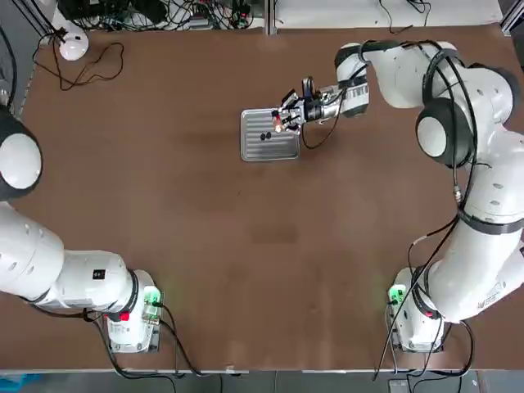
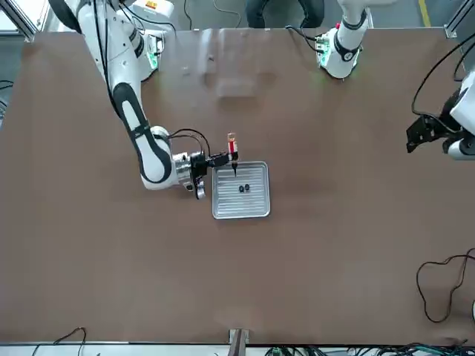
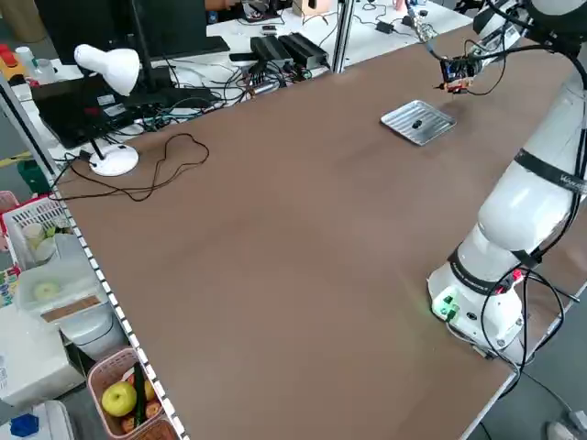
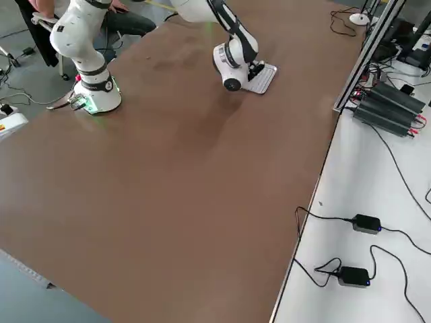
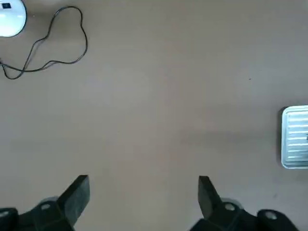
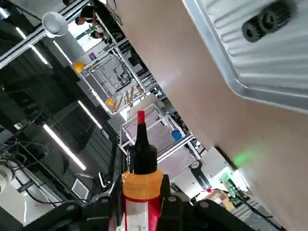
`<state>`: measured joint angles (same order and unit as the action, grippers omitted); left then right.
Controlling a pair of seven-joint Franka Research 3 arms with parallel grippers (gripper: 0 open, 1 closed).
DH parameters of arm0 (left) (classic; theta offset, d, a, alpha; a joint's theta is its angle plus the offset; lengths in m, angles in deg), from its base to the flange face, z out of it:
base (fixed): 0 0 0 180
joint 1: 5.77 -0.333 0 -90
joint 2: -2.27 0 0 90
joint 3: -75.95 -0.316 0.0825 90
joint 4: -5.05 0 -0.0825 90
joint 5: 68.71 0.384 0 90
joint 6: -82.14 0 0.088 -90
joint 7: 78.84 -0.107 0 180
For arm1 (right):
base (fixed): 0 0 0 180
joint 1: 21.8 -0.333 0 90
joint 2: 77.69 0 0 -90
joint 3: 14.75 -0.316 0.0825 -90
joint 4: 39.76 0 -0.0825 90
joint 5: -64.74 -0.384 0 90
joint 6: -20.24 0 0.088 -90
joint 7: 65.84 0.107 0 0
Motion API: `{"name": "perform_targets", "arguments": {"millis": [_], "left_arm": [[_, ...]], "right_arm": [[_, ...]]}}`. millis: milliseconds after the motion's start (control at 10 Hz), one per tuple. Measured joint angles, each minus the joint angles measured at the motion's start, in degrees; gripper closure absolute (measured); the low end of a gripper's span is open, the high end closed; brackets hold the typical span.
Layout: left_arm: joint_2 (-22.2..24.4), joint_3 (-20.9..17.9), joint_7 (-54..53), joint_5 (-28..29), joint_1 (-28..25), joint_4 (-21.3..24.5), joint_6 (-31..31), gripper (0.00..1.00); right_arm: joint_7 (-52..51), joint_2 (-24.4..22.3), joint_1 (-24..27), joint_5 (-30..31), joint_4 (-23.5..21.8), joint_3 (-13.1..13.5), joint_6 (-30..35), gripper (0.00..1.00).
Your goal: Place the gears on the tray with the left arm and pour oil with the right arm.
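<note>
The ribbed silver tray [image 1: 278,149] lies on the brown table, and the two dark gears [image 1: 264,136] rest side by side on it. They show again as gears [image 2: 243,188] on the tray [image 2: 241,208], and as gears [image 6: 267,21] on the tray [image 6: 269,62]. My right gripper [image 1: 291,115] hovers at the tray's right far corner, shut on the oil bottle [image 2: 232,148]. The oil bottle [image 6: 139,168] is tilted, its dark nozzle pointing down at the tray. My left gripper [image 5: 143,192] is open and holds nothing, well left of the tray [image 5: 296,137] and high above bare table.
A white desk lamp [image 1: 72,42] with a looping black cable [image 1: 94,65] stands at the far left corner. Power bricks and cables lie on the white bench [image 4: 377,202] beside the table. Baskets [image 3: 124,394] sit below the table's left edge.
</note>
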<state>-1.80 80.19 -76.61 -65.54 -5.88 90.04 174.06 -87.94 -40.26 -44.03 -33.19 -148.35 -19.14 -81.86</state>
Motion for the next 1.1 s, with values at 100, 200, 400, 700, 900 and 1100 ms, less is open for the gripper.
{"name": "perform_targets", "arguments": {"millis": [100,200,400,700,900,1100], "left_arm": [[0.0,0.0,0.0,-0.9,0.1,0.0,0.0,0.0],[0.0,0.0,0.0,-1.9,0.2,0.1,0.0,0.0],[0.0,0.1,0.0,-2.2,0.2,0.4,0.0,0.0],[0.0,0.1,0.0,-2.2,0.2,0.5,0.0,0.0],[0.0,0.1,0.0,-2.2,0.2,0.6,0.1,0.0],[-0.1,0.1,0.0,-2.2,0.2,0.6,0.1,0.0]], "right_arm": [[0.9,0.5,-0.1,0.0,0.1,0.0,0.0,0.68],[1.3,0.9,-0.3,0.0,0.1,0.0,0.0,0.68],[2.0,1.5,-0.5,0.0,0.5,0.0,0.0,0.68],[2.6,2.4,-0.7,0.0,1.2,0.0,0.0,0.68],[3.1,2.8,-1.0,0.0,1.2,0.0,-0.1,0.68],[3.5,3.2,-1.1,0.0,1.2,0.0,-0.1,0.68]]}}
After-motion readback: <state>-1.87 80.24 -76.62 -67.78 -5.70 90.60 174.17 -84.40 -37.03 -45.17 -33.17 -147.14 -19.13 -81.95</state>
